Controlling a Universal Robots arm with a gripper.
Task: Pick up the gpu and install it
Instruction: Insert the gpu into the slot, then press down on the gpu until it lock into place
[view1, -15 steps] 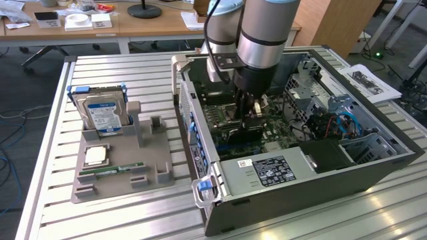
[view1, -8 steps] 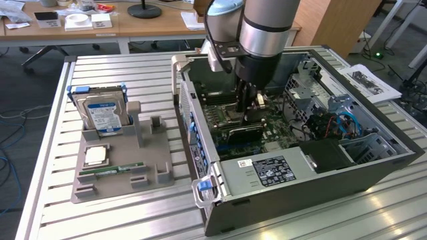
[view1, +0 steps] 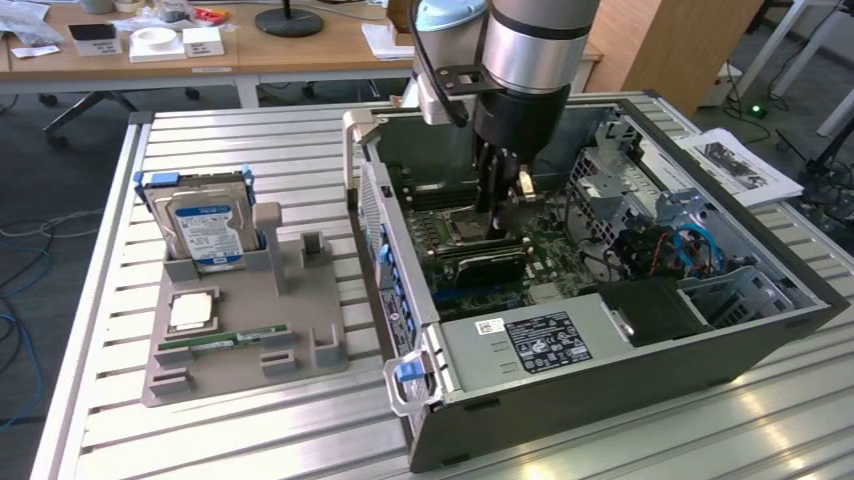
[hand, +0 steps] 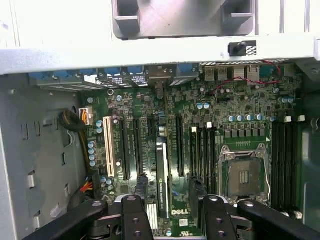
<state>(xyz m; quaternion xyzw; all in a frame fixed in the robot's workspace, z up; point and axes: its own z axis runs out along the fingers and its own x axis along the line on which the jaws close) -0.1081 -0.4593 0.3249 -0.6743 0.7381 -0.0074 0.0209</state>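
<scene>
The gpu (hand: 161, 175) stands edge-on in a black slot of the green motherboard (hand: 220, 107), a thin dark card with a pale label along its edge. My gripper (hand: 170, 192) hangs just above it, open, one finger on each side of the card with a gap to both. In the exterior view the arm reaches straight down into the open computer case (view1: 747, 335), and the gripper (view1: 497, 232) sits right over the dark gpu (view1: 478, 264) near the middle of the board.
The empty CPU socket (hand: 245, 175) and a white expansion slot (hand: 108, 147) flank the card. At the exterior view's left, a grey holder tray (view1: 234, 370) carries a hard drive (view1: 203, 228), a CPU (view1: 191, 310) and a green RAM stick (view1: 220, 342). Drive cages and cables (view1: 667, 245) crowd the case's right side.
</scene>
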